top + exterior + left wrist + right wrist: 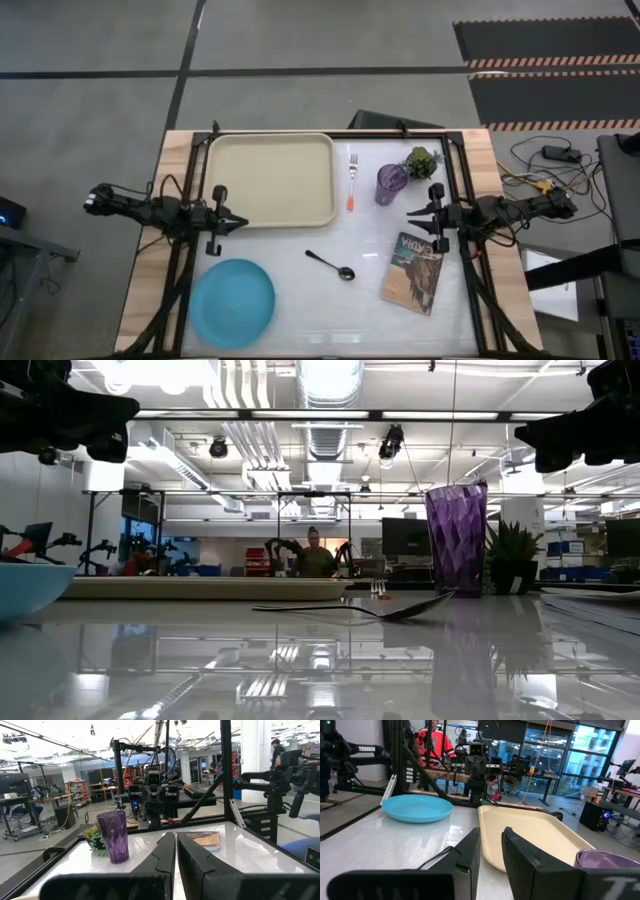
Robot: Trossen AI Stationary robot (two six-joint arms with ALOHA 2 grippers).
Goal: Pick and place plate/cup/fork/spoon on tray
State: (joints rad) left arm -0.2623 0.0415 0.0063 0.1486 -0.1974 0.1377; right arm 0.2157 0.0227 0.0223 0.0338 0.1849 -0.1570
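On a glossy white surface (300, 300), two dark arms face each other from 9 and 3 o'clock. Neither holds or touches anything. The left end effector (236, 222) hangs at the tray's 8 o'clock corner, its fingers (162, 857) fully closed together. The right end effector (417, 212) hangs just above the book's upper edge, its fingers (470, 852) a narrow gap apart.

The cream tray (270, 180) lies bare at 11 o'clock on the surface. The orange-handled fork (352, 180) lies just beside its 3 o'clock rim, and the purple cup (390, 183) stands upright near a small potted plant (422, 161). The dark spoon (331, 265) rests at centre, the light-blue plate (232, 302) at 7 o'clock, and the book (415, 272) at 4 o'clock.
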